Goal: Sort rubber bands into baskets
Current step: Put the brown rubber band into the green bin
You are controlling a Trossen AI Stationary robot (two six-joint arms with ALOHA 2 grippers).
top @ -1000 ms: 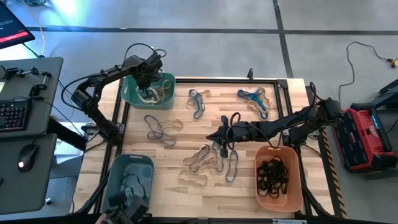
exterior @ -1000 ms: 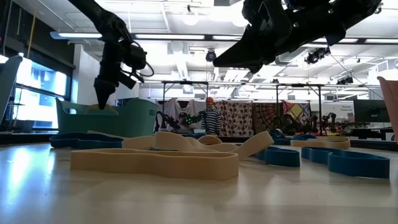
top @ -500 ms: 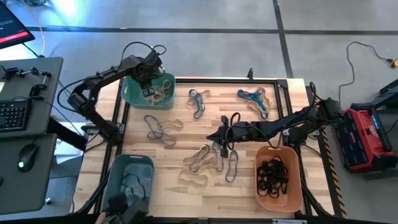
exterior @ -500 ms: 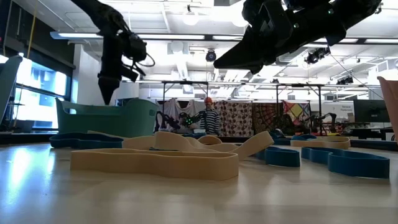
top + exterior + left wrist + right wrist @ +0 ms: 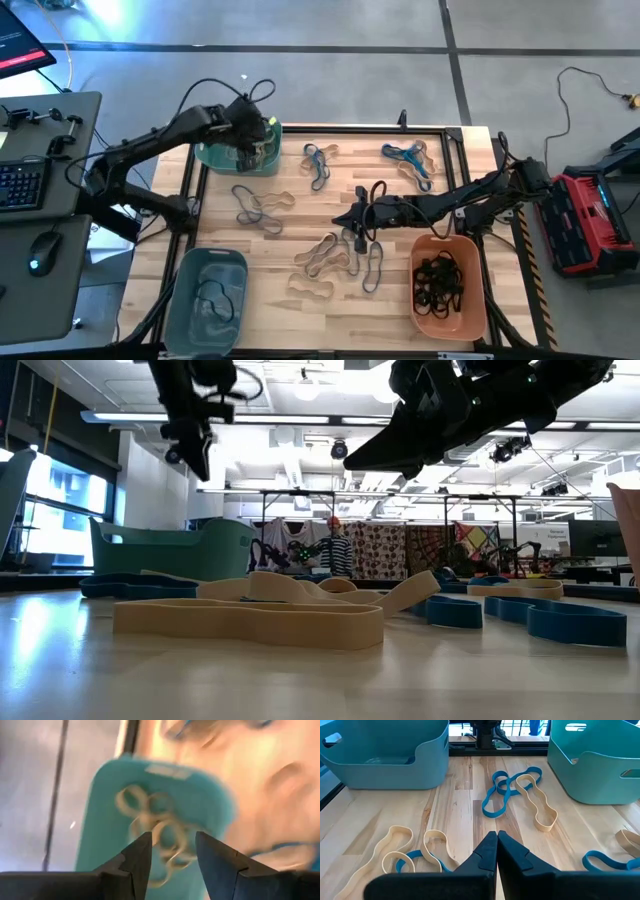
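My left gripper (image 5: 246, 140) (image 5: 172, 851) hangs open, high over the teal-green basket (image 5: 222, 152) (image 5: 170, 548) at the table's far left corner, with nothing between its fingers. Several tan rubber bands (image 5: 155, 825) lie in that basket. My right gripper (image 5: 340, 222) (image 5: 496, 842) is shut and empty, a little above the table's middle. Loose rubber bands lie flat on the table in tan, blue and grey (image 5: 330, 262) (image 5: 258, 208) (image 5: 512, 790). The grey-blue basket (image 5: 207, 290) stands near left. The orange basket (image 5: 447, 285), near right, holds black bands.
More blue and tan bands (image 5: 408, 160) (image 5: 318, 165) lie along the far side, and a blue one (image 5: 375, 190) lies next to my right gripper. A dark frame rail (image 5: 360, 127) borders the table. A desk with a keyboard (image 5: 20, 185) stands to the left.
My left gripper, low inside the teal-green basket a second ago, has opened and risen well above the rim. The tan bands stay in the basket. My right arm has kept still.
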